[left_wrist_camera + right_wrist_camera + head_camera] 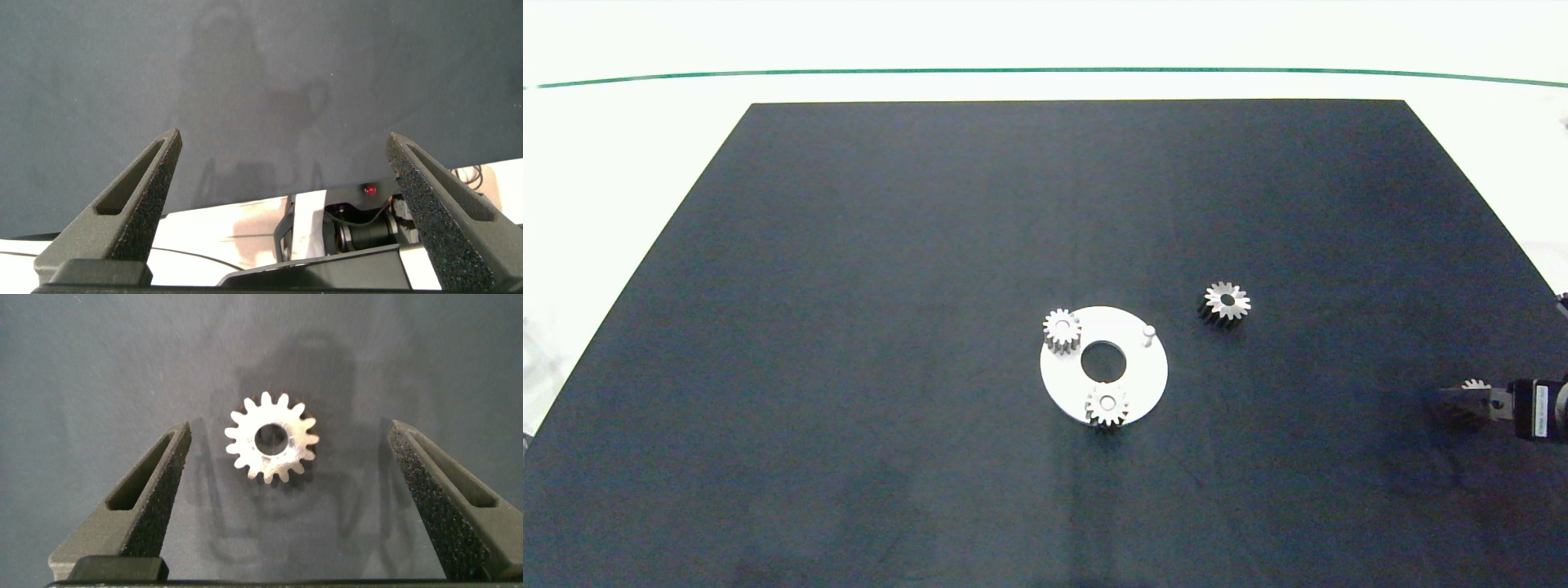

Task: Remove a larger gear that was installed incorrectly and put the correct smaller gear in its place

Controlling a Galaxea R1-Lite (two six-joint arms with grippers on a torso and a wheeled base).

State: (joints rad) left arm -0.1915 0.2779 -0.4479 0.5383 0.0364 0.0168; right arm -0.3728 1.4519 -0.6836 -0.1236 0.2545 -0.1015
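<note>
On the black mat (pixel 849 327), a white disc (pixel 1131 384) is seen from the head view, carrying two small gears at its ten o'clock (pixel 1062 329) and six o'clock (pixel 1107 403) and a bare peg (pixel 1148 333) at two o'clock. The larger gear (pixel 1226 302) lies flat on the mat off the disc's two o'clock, bore upward.

The smaller gear (pixel 270 438) is shown fully only by the right wrist view: flat on the mat, bore axis vertical, between the spread fingers of the right gripper (pixel 286 498), untouched. In the head view only its top edge (pixel 1475 384) is glimpsed beside that gripper (pixel 1462 406) at the right edge.

The left gripper (pixel 286 188) is shown by its wrist view alone, fingers wide apart over the mat's edge.
</note>
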